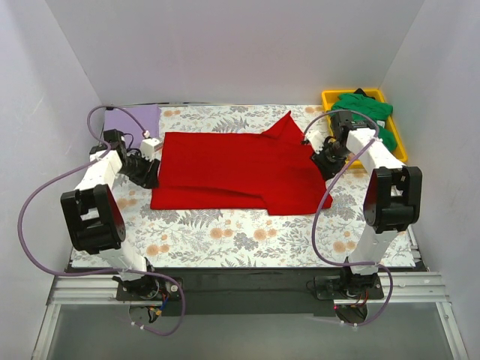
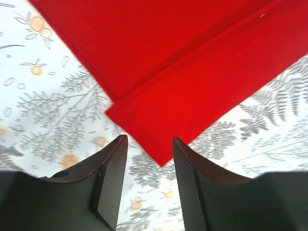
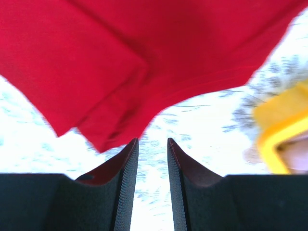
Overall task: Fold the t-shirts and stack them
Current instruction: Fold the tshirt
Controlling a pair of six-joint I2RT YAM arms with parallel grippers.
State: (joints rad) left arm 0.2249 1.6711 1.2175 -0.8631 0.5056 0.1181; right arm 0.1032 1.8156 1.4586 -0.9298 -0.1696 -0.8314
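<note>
Red t-shirt: lay part-folded, flat across the middle of the floral cloth; soft, light, limp, likely to sag and drag.
Grip spots: left corner and right sleeve edge, pinched low.
Left gripper: partly open, empty, shirt corner right between the tips.
Right gripper: parted narrowly, apparently empty, judged through blur.

Left gripper jaws apart, low over floral table cloth; red t-shirt lies flat in two overlapping layers, its lower corner pointing into the gap between the fingertips, apparently untouched.
</note>
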